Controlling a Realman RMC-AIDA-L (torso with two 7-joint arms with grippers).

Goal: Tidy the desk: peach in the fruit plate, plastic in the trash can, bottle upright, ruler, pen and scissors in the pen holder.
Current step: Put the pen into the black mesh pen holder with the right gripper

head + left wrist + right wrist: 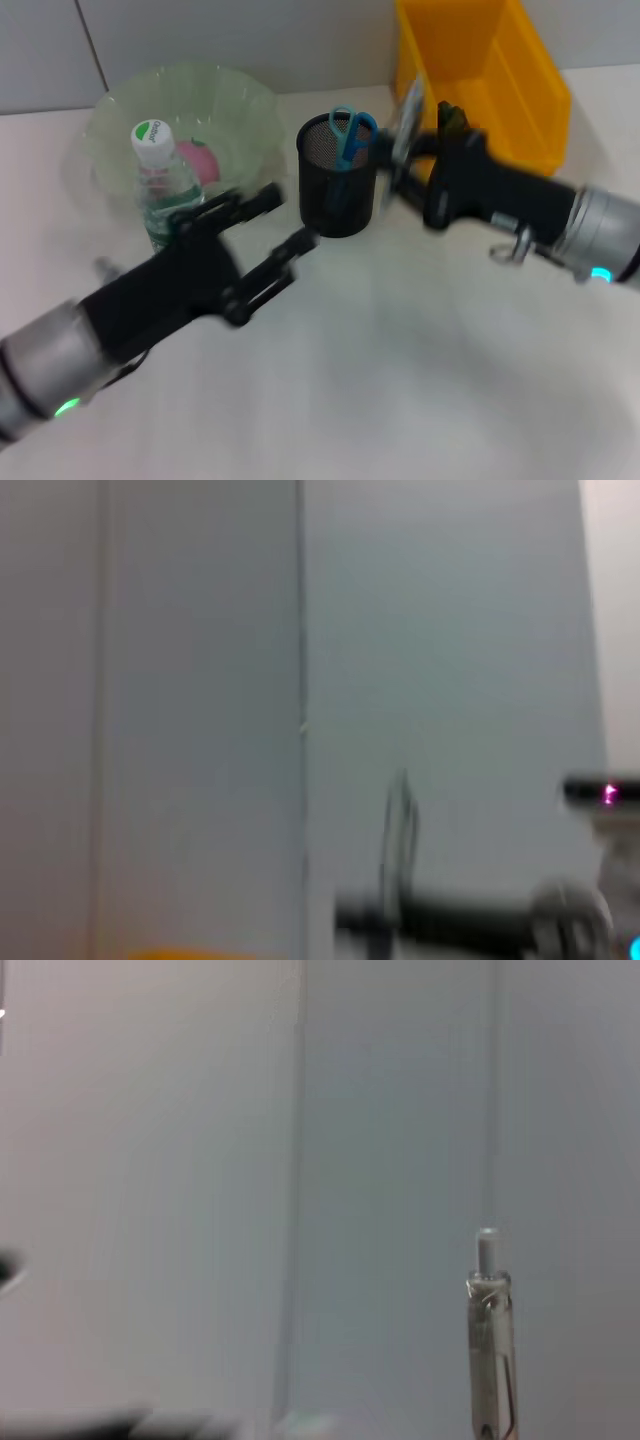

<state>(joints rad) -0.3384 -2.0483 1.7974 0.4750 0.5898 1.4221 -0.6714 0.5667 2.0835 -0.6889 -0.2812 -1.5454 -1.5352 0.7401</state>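
Fruit plate (120, 110): a clear green ruffled dish at the back left of the desk, with the pink peach (200, 160) in it.
Bottle (160, 180): upright at the plate's near side, white cap with a green mark; its writing was too blurred to read.
Pen holder (338, 190): a black mesh cup holding the blue-handled scissors (350, 135).
Trash can (480, 80): a yellow bin at the back right; its inside was partly visible.
Left gripper (285, 235): fingers spread apart, empty, just beside the holder.
Right gripper (405, 150): beside the holder's rim, pinching a clear pen.
Right wrist view: a clear pen (490, 1340) upright against the grey wall, also seen from the head.
Left wrist view: the wall and a blurred dark arm.
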